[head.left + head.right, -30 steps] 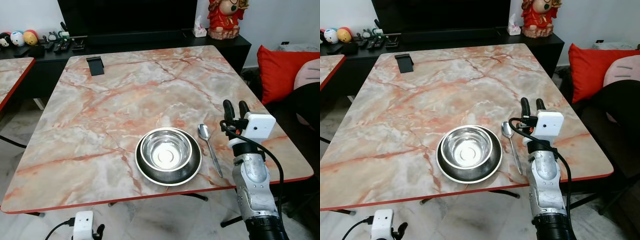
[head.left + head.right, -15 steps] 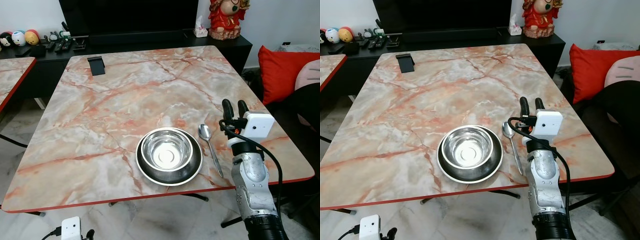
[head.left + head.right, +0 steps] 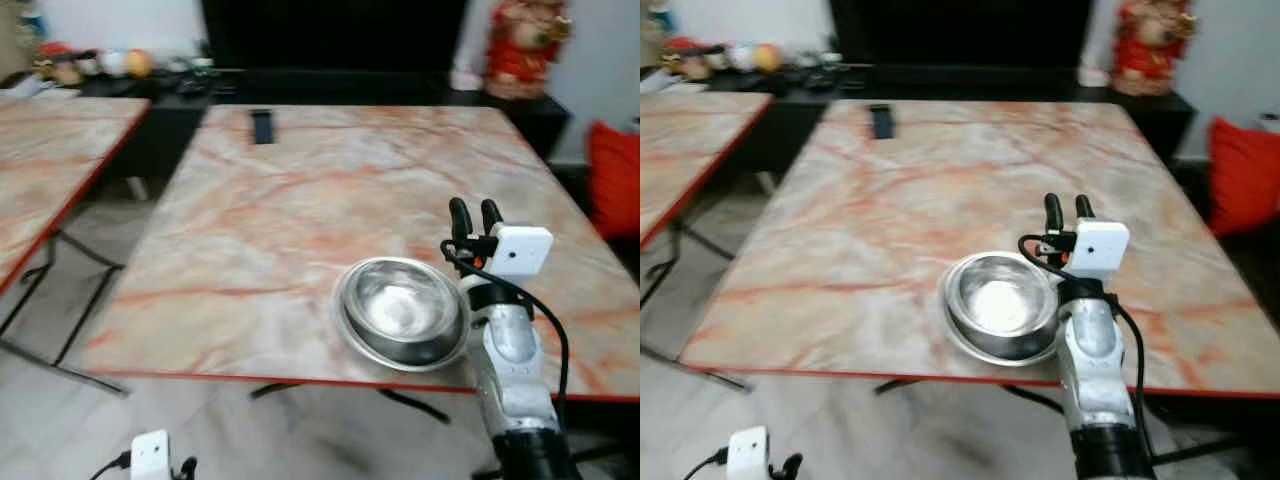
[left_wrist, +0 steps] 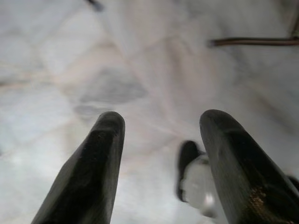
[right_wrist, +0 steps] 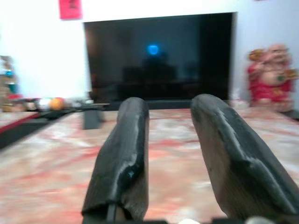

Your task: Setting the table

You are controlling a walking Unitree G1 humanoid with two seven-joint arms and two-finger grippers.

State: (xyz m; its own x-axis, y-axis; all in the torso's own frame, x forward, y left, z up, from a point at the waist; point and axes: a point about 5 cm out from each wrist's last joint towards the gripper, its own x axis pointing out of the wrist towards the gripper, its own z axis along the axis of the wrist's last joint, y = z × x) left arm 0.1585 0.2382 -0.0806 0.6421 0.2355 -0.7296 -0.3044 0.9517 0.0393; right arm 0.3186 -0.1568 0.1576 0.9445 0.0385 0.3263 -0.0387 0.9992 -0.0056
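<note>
A shiny metal bowl (image 3: 403,308) sits inside a dark plate (image 3: 352,335) near the front edge of the marble tabletop (image 3: 300,200), so that part of the place looks set. The right tool (image 3: 476,216) is held up just beside the bowl, on its right side, with its 2 black fingers (image 5: 122,154) a little apart and nothing between them. The arm hides the spot beside the bowl, so I cannot tell if a spoon lies there. The left tool (image 4: 159,163) hangs low over the pale floor (image 4: 56,56), its fingers wide apart and holding nothing. A small dark thing (image 3: 262,125) rests far back on the tabletop. I think only 1 place is made so far. No cup or other places can be seen, so more may be left to do. The pictures are blurry.
</note>
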